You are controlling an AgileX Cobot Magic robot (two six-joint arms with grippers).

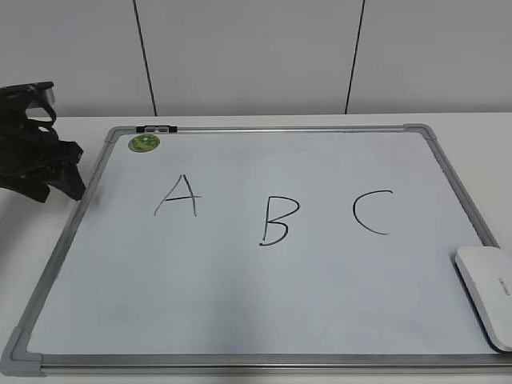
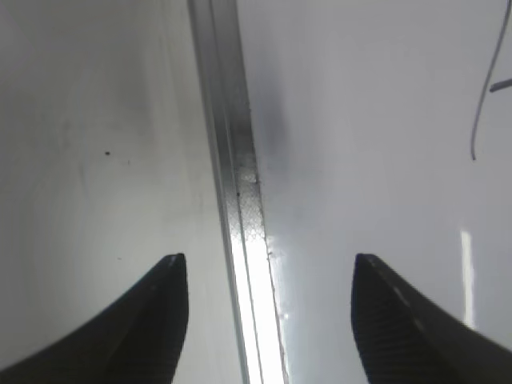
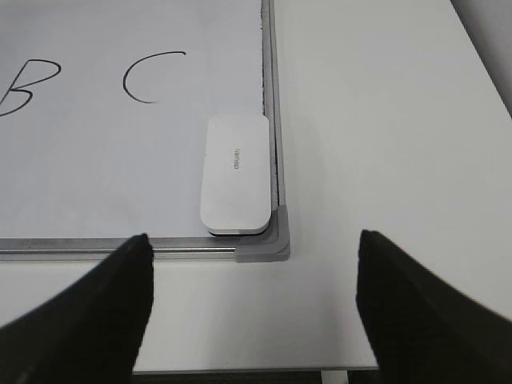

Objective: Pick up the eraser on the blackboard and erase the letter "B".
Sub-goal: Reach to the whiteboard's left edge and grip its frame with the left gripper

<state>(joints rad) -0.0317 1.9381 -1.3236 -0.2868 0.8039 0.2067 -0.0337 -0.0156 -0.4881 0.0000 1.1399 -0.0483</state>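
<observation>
the eraser (image 1: 490, 290) is cut off at the exterior view's right edge, in the blackboard (image 1: 240, 320) corner; both tools (image 2: 268, 320) (image 3: 252, 304) hang spread, empty.

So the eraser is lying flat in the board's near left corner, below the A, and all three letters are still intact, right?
Not quite. The eraser lies flat in the near right corner of the blackboard, below the C, not the A. The exterior and right wrist views both show it against the right frame. All three letters, including the B, are intact.

wall (image 1: 248, 56): pale panels, dark seams | table (image 1: 72, 124): white, evenly lit
</observation>
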